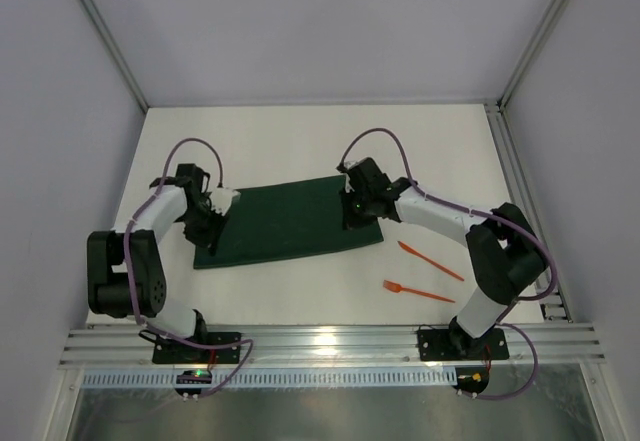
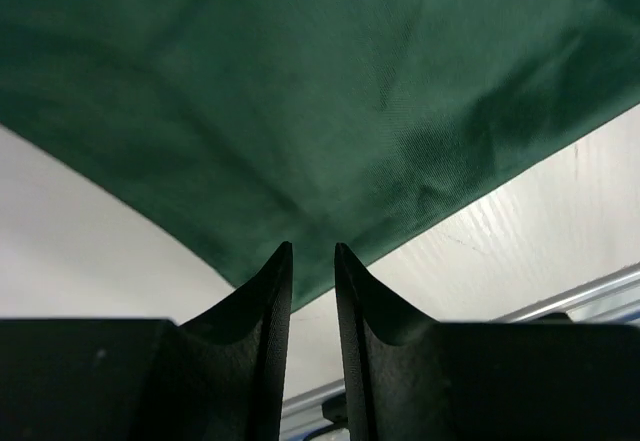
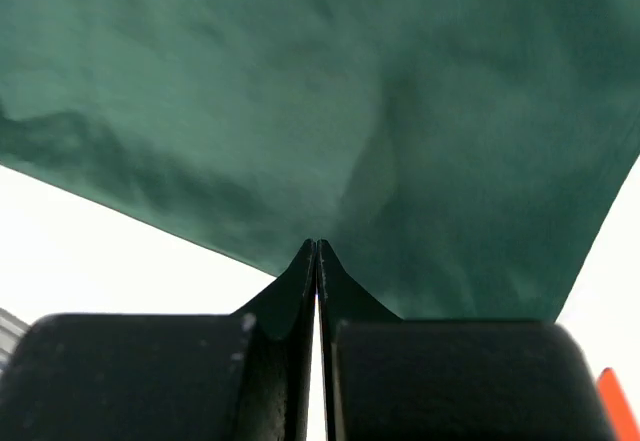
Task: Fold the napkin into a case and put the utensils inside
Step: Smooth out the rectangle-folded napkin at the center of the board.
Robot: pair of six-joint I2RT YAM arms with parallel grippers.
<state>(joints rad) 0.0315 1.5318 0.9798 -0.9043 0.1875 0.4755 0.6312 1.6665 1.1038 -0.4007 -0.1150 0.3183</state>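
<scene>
The dark green napkin (image 1: 290, 223) lies folded into a wide oblong band across the middle of the table. My left gripper (image 1: 213, 223) is at its left end. In the left wrist view its jaws (image 2: 312, 249) stand a small gap apart, with the edge of the cloth (image 2: 320, 91) at their tips. My right gripper (image 1: 352, 221) is at the band's right end. In the right wrist view it (image 3: 317, 246) is shut, above the cloth (image 3: 330, 91) near its edge. Two orange utensils lie right of the napkin: one plain piece (image 1: 430, 260) and a fork (image 1: 418, 291).
The white table (image 1: 300, 141) is ringed by grey walls and a metal rail (image 1: 320, 341) at the near edge. An orange tip (image 3: 615, 401) shows at the lower right of the right wrist view.
</scene>
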